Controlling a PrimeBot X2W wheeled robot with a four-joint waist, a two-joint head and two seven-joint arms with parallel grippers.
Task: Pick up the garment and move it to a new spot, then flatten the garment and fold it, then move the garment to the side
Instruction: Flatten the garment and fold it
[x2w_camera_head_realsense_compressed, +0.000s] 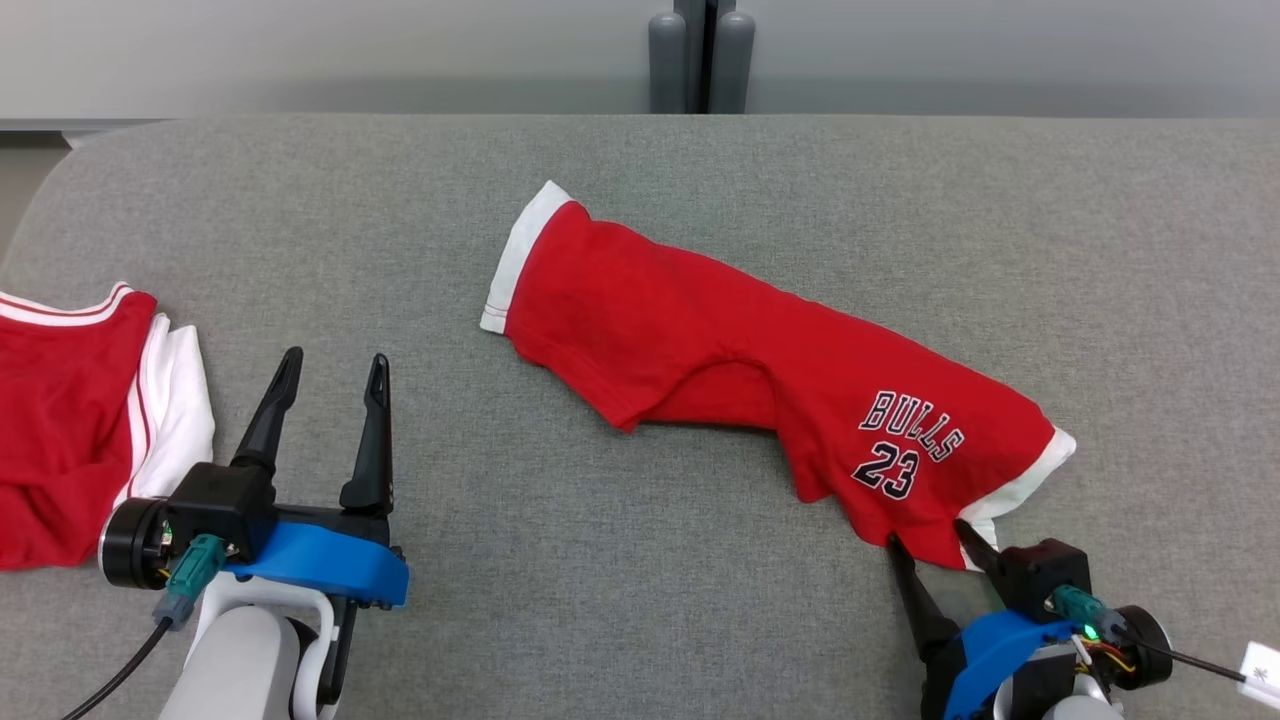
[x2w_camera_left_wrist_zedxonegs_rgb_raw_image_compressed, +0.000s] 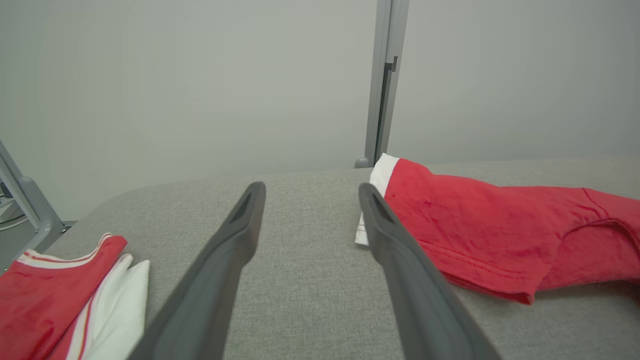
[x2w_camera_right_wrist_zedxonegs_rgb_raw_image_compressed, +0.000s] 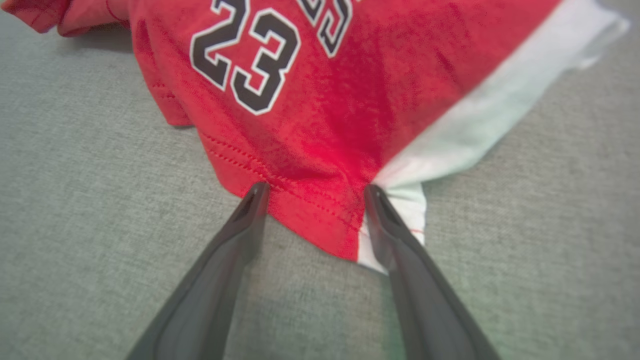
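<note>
right end effector (x2w_camera_head_realsense_compressed: 928, 535): nearest the camera, low right, fingers spread, tips at the garment's near hem, nothing pinched
hem corner (x2w_camera_right_wrist_zedxonegs_rgb_raw_image_compressed: 320, 220): sits between the two open fingers, right where red meets the white band (x2w_camera_right_wrist_zedxonegs_rgb_raw_image_compressed: 500, 100)
left end effector (x2w_camera_head_realsense_compressed: 335, 357): low left, fingers spread and empty, over bare counter (x2w_camera_head_realsense_compressed: 600, 580), well apart from the garment
garment (x2w_camera_head_realsense_compressed: 700, 330): red, "BULLS 23" print, rumpled and twisted, lying diagonally from mid-counter to the near right, flat on the surface, not lifted
second red-and-white garment (x2w_camera_head_realsense_compressed: 60, 420): at the counter's left edge, untouched
progress: looks like the very start — grasp lined up, not yet closed
left to do: close on the hem, lift, relocate, flatten, fold, move aside — all of it, by my read
</note>
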